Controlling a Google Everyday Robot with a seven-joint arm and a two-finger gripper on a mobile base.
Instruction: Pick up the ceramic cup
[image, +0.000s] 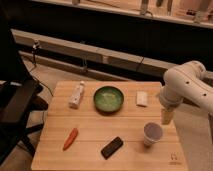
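Observation:
The ceramic cup (152, 133) is a small white handleless cup with a greyish-lavender inside. It stands upright on the wooden table (95, 132) near the front right. My white arm comes in from the right, and its gripper (166, 117) hangs just above and to the right of the cup, close to the table's right edge. It holds nothing that I can see.
A wide green bowl (108, 98) sits at the back middle. A white bottle (76, 95) lies at the back left, a white block (142, 98) at the back right. An orange carrot (70, 138) and a black bar (112, 147) lie near the front. A black chair (15, 107) stands left.

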